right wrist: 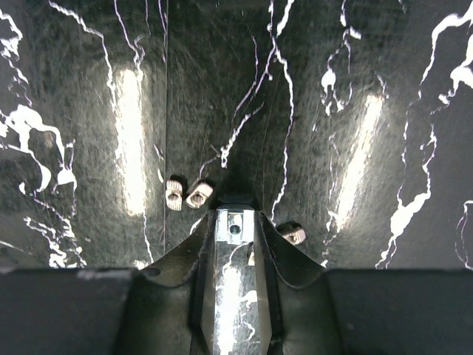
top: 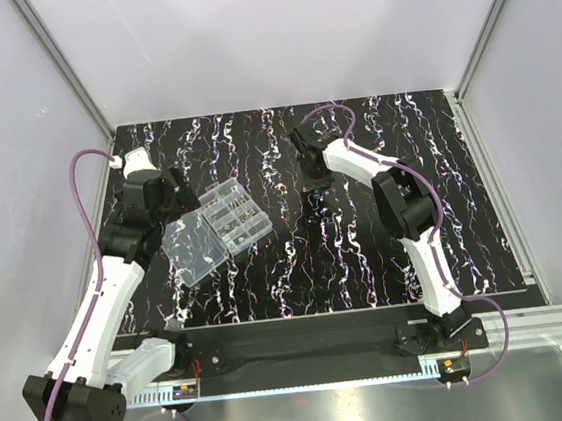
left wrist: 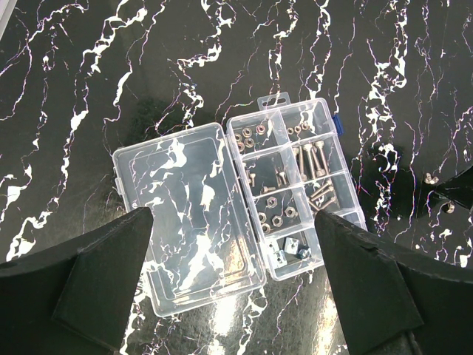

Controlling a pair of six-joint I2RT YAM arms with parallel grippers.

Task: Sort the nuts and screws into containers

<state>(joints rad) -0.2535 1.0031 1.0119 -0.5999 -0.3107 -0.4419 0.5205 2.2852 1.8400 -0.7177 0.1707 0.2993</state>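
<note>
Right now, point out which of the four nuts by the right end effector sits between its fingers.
The silvery square nut with the centre hole, between the right end effector's fingertips; the other three nuts lie loose beside them.

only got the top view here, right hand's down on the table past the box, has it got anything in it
Observer: Yes. In the right wrist view, the right hand looks pinched on one silvery nut at the table surface.
Operator: any more lying near it
Observer: Three loose nuts lie on the table. In that view, two sit side by side left of the fingertips and one sits just right of them.
Operator: what's in the box
Observer: In the left wrist view, the organiser box has screws in its middle compartments and small nuts in an end one. The left hand hangs open above it, empty.
</note>
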